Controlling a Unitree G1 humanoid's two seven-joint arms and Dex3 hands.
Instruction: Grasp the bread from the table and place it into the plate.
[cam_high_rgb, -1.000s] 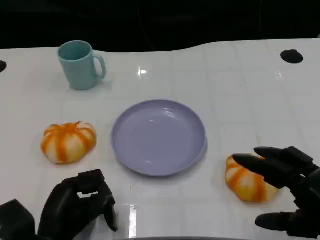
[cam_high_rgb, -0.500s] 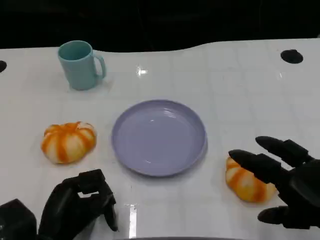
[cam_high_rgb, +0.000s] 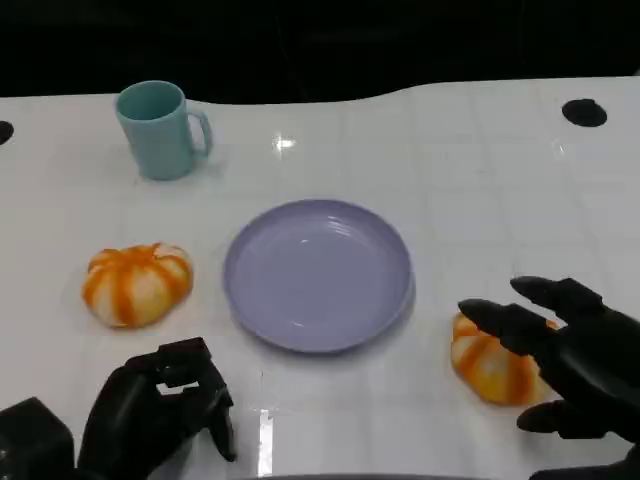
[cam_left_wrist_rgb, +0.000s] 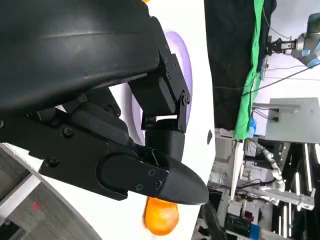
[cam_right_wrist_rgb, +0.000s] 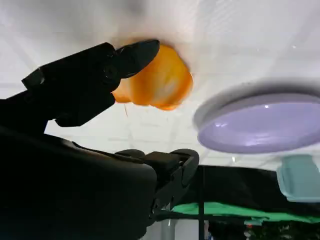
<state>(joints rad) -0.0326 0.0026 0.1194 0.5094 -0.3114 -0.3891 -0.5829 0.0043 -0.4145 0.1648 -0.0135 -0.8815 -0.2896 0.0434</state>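
Two orange-and-white striped bread rolls lie on the white table. One roll (cam_high_rgb: 136, 284) sits left of the lilac plate (cam_high_rgb: 318, 273). The other roll (cam_high_rgb: 488, 365) lies to the plate's right, partly covered by my right hand (cam_high_rgb: 565, 356). That hand hovers over it with its fingers spread, fingertips reaching past the roll toward the plate; in the right wrist view the roll (cam_right_wrist_rgb: 159, 81) shows just beyond the fingers (cam_right_wrist_rgb: 95, 75), beside the plate (cam_right_wrist_rgb: 260, 125). My left hand (cam_high_rgb: 160, 412) rests near the table's front edge with its fingers curled in, holding nothing.
A teal mug (cam_high_rgb: 160, 129) stands at the back left. A dark round hole (cam_high_rgb: 584, 112) marks the table at the back right. In the left wrist view, equipment and a green cloth (cam_left_wrist_rgb: 256, 65) stand beyond the table's edge.
My right hand has shifted slightly down and over the right roll, with its fingers still spread. The left hand, both rolls and the plate have not moved.
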